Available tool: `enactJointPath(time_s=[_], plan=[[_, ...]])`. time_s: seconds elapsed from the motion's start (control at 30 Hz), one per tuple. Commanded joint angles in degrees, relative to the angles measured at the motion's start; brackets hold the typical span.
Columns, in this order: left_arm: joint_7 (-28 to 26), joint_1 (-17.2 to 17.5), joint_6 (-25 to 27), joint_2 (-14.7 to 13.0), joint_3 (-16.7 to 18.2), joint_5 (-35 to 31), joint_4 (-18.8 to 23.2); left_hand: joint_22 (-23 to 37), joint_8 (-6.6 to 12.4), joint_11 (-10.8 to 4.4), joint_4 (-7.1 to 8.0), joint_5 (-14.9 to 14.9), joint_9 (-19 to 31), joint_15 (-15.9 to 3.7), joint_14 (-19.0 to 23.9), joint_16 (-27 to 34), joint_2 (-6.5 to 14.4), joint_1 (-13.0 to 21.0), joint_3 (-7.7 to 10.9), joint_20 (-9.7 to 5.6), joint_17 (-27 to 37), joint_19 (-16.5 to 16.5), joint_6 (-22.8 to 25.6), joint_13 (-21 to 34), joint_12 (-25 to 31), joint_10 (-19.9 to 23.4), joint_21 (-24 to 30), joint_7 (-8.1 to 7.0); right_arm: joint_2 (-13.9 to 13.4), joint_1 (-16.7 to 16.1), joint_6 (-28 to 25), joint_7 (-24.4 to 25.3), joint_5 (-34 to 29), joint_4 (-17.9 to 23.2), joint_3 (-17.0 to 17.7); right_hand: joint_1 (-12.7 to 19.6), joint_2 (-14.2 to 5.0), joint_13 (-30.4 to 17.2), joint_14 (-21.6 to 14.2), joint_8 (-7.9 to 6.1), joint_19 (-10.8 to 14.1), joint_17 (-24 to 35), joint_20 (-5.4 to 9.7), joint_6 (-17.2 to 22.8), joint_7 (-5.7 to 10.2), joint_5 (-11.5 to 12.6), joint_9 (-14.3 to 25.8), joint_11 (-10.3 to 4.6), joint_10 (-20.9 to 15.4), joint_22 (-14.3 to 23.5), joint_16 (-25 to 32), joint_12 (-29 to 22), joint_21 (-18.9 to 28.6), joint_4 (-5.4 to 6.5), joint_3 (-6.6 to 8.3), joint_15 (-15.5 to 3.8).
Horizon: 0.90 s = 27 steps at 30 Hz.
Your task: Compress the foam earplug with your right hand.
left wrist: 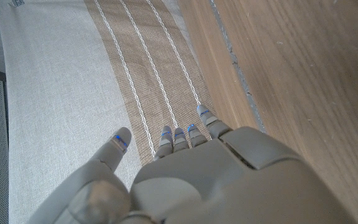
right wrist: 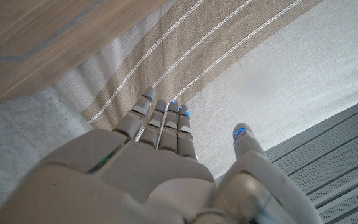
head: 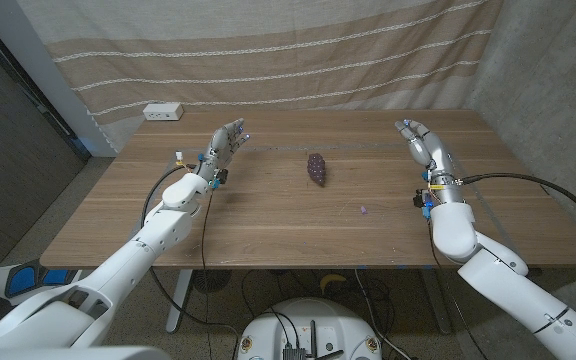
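Standing raised above the wooden worktop [head: 268,220], both hands hold nothing. The left hand [head: 224,143] is on the robot's left side near the far edge, fingers extended and apart; the left wrist view shows its fingers [left wrist: 174,138] straight with the thumb splayed. The right hand [head: 420,140] is on the right side, also near the far edge, fingers extended with the thumb apart, as the right wrist view confirms [right wrist: 160,124]. A small pale purple item, apparently the foam earplug [head: 364,210], lies on the worktop between the hands, nearer the right arm and apart from it. A dark purple pine-cone-like object [head: 316,168] lies mid-worktop. A white power strip [head: 163,112] sits on the worktop at its far left corner, before a striped curtain [head: 268,50].
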<state>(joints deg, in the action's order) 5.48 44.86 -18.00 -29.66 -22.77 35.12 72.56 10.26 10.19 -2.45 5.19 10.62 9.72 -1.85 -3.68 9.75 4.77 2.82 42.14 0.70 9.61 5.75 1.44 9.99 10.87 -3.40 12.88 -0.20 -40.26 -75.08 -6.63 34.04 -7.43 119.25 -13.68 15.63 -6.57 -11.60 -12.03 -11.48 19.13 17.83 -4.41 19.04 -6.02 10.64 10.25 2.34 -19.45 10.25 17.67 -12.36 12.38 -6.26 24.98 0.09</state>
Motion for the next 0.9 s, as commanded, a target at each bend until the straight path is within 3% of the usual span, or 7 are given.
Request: enactJointPath(time_s=[0.03, 0.9], plan=[[0.9, -0.5, -0.5, 0.3, 0.0, 0.4, -1.2, 0.3, 0.23, 0.10, -0.03, 0.4, 0.2, -0.49, 0.0, 0.4, 3.8, -0.4, 0.19, 0.08, 0.1, 0.3, 0.3, 0.2, 0.1, 0.1, -0.2, -0.02, 0.0, -0.8, -4.3, -0.1, -3.0, 2.6, -1.6, 0.3, -0.08, -0.1, -0.5, -0.29, 0.3, 0.1, -0.45, 0.7, -0.12, 0.4, 0.3, 0.09, -0.5, 0.3, 0.3, -0.1, 0.1, -0.43, 0.10, 0.00], [3.0, -2.9, -0.9, 1.4, -0.6, 0.4, -4.9, 0.3, 0.24, 0.10, -0.13, 0.3, 0.2, -0.44, 0.0, 0.3, 3.8, -0.4, 0.24, 0.28, 0.1, 0.2, 0.4, 0.2, 0.1, 0.1, -0.4, 0.06, -0.2, -0.8, -20.0, 0.0, -10.9, 8.7, -6.4, 2.4, 1.35, -0.2, -1.0, -0.56, 0.7, -0.1, -1.52, 1.7, 1.36, 0.7, 0.4, -0.93, -0.8, 0.3, 0.3, 0.0, 0.2, -2.87, 0.38, -0.82]])
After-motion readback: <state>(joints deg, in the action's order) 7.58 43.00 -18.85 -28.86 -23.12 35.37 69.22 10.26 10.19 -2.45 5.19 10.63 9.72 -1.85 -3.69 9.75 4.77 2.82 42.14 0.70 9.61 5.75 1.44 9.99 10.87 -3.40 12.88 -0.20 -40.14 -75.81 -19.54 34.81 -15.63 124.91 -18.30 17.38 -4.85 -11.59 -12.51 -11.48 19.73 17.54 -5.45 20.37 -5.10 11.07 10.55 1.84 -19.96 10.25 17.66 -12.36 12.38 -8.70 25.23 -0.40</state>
